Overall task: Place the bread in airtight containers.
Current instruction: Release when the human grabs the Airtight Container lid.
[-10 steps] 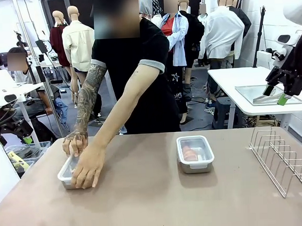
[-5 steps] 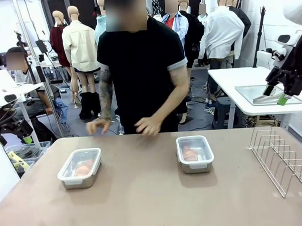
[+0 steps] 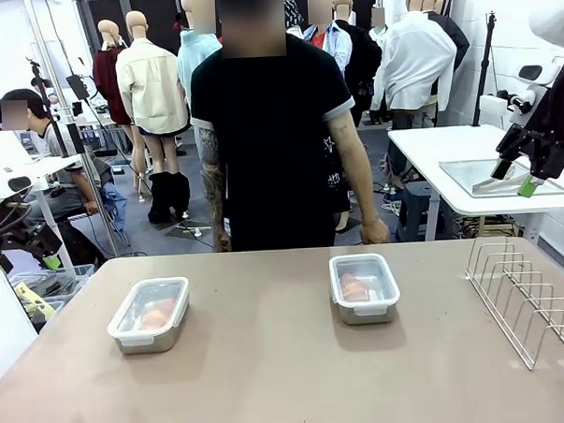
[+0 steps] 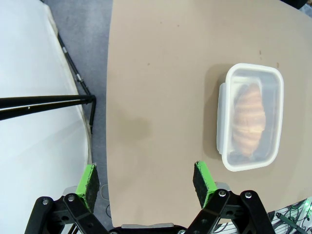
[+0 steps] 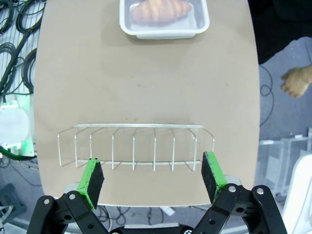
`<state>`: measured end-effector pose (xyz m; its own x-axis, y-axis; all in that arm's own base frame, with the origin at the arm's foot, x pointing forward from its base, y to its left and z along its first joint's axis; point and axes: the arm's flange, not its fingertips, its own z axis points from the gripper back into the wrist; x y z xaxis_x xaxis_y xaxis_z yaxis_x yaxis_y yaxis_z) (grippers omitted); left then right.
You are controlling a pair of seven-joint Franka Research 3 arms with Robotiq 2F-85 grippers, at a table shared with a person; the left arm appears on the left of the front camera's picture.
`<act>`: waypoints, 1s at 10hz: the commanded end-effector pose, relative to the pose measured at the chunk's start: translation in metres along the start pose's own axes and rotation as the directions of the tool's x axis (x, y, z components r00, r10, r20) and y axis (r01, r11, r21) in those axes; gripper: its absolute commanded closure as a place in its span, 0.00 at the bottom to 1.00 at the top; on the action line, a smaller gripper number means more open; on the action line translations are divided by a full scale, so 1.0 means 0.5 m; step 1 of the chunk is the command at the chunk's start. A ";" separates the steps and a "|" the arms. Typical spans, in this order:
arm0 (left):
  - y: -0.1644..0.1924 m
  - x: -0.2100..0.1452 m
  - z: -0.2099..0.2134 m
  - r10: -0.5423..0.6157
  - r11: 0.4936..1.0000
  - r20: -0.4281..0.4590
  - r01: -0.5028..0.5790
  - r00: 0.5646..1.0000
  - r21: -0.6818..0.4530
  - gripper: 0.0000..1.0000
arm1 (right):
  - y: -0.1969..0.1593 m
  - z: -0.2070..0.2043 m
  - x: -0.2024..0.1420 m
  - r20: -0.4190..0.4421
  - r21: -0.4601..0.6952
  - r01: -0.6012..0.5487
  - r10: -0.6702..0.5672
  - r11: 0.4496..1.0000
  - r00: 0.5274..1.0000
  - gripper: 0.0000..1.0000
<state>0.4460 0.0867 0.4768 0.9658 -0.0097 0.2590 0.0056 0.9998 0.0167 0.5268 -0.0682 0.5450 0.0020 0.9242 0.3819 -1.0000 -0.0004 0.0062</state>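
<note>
Two airtight containers stand on the brown table, each with its clear lid on. The left container [image 3: 148, 314] holds a croissant [image 3: 155, 316]; the right container [image 3: 364, 287] holds the other croissant [image 3: 353, 287]. The left wrist view looks down on one lidded container [image 4: 251, 123] with its croissant [image 4: 248, 122], off to the side of my open left gripper [image 4: 146, 178]. My right gripper [image 5: 152, 175] is open too, high above the wire rack, with the other container [image 5: 164, 17] and its croissant [image 5: 161, 9] beyond. From the front, my right gripper [image 3: 515, 178] hangs high at the right, away from the table.
A wire rack [image 3: 525, 299] stands at the table's right edge. The person stands at the far side with arms down, one hand [image 3: 374, 231] near the table edge. A steel tray [image 3: 477, 178] lies on a white table behind.
The person's hands have lifted off the left container's lid and dropped to the sides as the person straightened up. Both grippers stay where they were.
</note>
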 end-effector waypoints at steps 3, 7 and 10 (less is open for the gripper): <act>0.003 -0.003 0.003 -0.015 1.000 -0.002 0.014 1.000 -0.005 0.00 | -0.006 0.004 0.000 0.003 0.012 -0.013 0.013 1.000 1.000 0.00; 0.003 -0.003 0.003 -0.015 1.000 -0.002 0.014 1.000 -0.005 0.00 | -0.006 0.004 0.000 0.003 0.012 -0.013 0.013 1.000 1.000 0.00; 0.003 -0.003 0.003 -0.015 1.000 -0.002 0.014 1.000 -0.005 0.00 | -0.006 0.004 0.000 0.003 0.012 -0.013 0.013 1.000 1.000 0.00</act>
<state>0.4460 0.0867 0.4768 0.9658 -0.0097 0.2590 0.0056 0.9998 0.0167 0.5268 -0.0682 0.5450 0.0020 0.9242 0.3819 -1.0000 -0.0004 0.0062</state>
